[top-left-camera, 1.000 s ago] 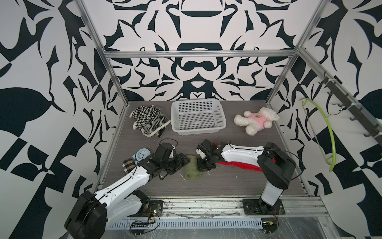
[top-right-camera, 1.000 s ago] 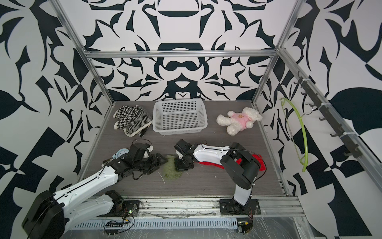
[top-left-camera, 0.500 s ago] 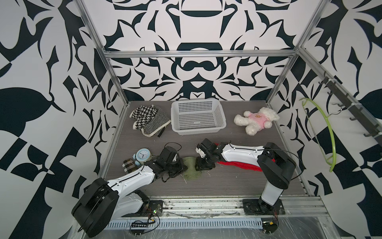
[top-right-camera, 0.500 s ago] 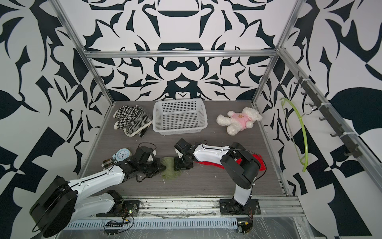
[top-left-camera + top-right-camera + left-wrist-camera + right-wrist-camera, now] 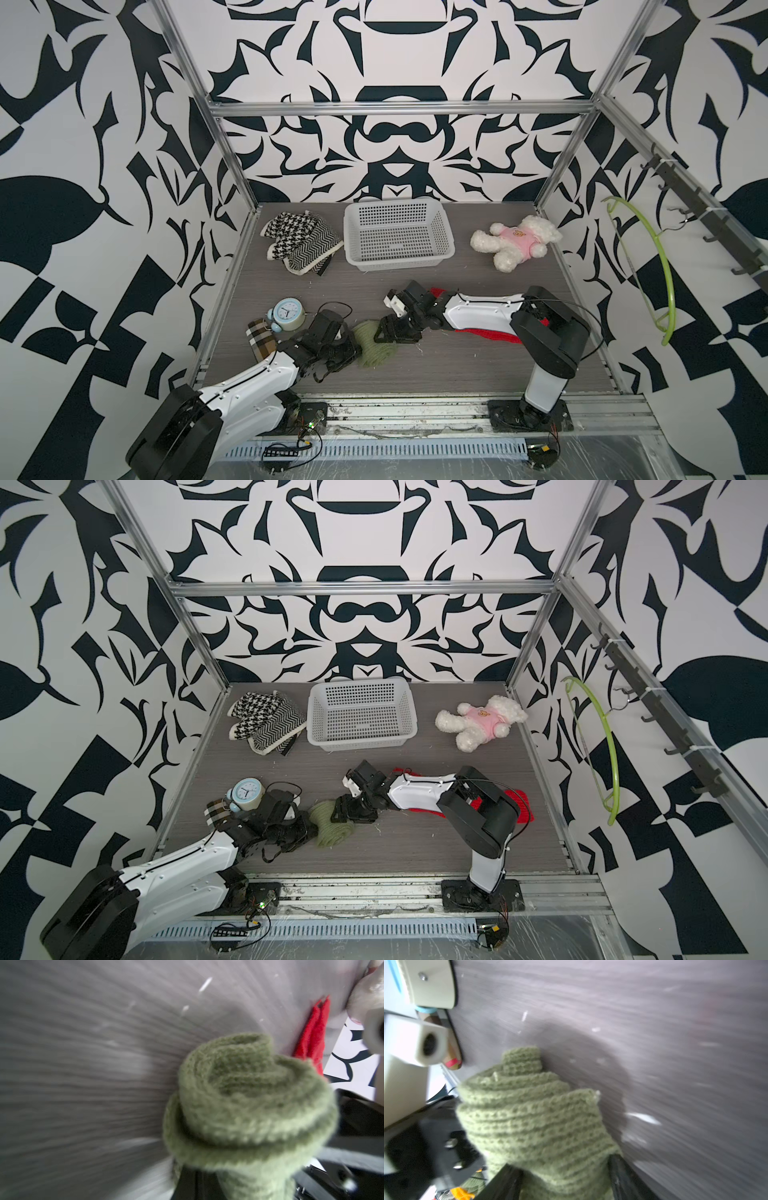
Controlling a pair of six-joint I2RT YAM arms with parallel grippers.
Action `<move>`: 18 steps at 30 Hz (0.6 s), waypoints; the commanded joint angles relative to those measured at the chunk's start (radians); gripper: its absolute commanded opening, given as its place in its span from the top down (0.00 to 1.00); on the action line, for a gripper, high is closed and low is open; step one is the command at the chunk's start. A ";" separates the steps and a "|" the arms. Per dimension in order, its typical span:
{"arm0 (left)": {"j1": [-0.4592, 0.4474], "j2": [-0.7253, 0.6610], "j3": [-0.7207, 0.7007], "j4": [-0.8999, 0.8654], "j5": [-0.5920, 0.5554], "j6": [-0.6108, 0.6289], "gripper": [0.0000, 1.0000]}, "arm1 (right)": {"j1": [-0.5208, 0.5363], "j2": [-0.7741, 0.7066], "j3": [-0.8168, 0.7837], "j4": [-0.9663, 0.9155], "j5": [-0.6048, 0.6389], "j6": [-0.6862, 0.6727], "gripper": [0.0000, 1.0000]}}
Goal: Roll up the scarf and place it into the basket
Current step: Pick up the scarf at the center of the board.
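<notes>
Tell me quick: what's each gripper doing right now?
Left gripper: closed on the green scarf.
Right gripper: jaws apart around that scarf; whether it grips cannot be told.

The scarf (image 5: pixel 374 345) is showing olive green knit; the surface (image 5: pixel 457 365) is showing grey wood grain. The basket (image 5: pixel 399 262) is showing white, gridded with holes. The plush bear (image 5: pixel 515 245) is wearing pink over white fur. The houndstooth cloth (image 5: pixel 291 226) and herringbone cloth (image 5: pixel 313 249) are showing black and white, the plaid cloth (image 5: pixel 259 343) tan, the alarm clock (image 5: pixel 286 313) pale blue and cream.
</notes>
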State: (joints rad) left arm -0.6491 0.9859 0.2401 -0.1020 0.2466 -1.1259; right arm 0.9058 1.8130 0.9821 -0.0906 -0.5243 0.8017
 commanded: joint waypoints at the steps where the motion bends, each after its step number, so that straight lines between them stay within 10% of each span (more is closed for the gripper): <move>1: 0.002 -0.019 -0.020 -0.045 -0.020 -0.007 1.00 | 0.041 0.053 0.053 0.001 -0.042 -0.019 0.31; 18: 0.001 -0.061 -0.059 -0.018 -0.025 -0.028 1.00 | 0.152 0.210 0.172 -0.071 -0.073 -0.018 0.38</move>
State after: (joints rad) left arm -0.6468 0.9241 0.2008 -0.1143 0.2222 -1.1454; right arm 1.0039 1.9461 1.1240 -0.0940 -0.6174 0.8040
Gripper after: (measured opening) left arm 0.040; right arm 0.630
